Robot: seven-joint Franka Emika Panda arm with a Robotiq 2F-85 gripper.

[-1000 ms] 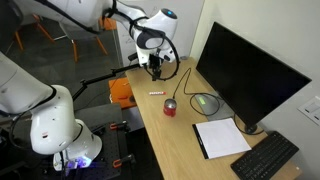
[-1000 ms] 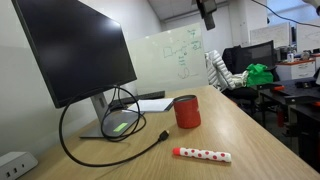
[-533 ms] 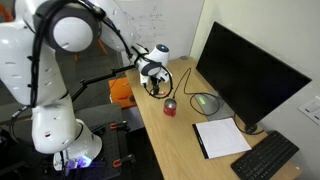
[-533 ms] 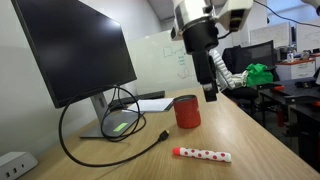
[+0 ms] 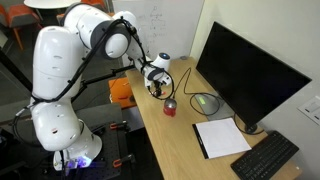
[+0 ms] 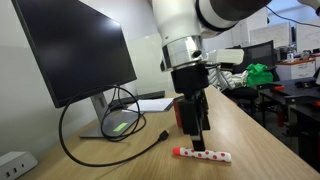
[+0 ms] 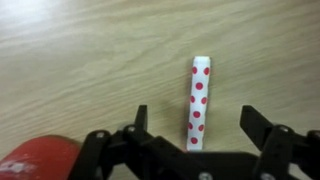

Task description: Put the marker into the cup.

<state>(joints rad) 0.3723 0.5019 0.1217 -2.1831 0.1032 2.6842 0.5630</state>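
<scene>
Lowered since a moment ago, the hand (image 6: 198, 144) hangs spread wide over the marker (image 7: 199, 100) on the worktop (image 7: 80, 60); cup (image 7: 38, 160) at eight o'clock.

Light wooden table (image 5: 172, 142), busy top: red cup (image 5: 170, 107) mid-desk, white notepad (image 5: 221, 136) at its four o'clock, keyboard (image 5: 265, 157) further along that line. Spotted marker (image 6: 202, 154) lies flat, black cable (image 6: 162, 137) looping at its nine o'clock.
</scene>
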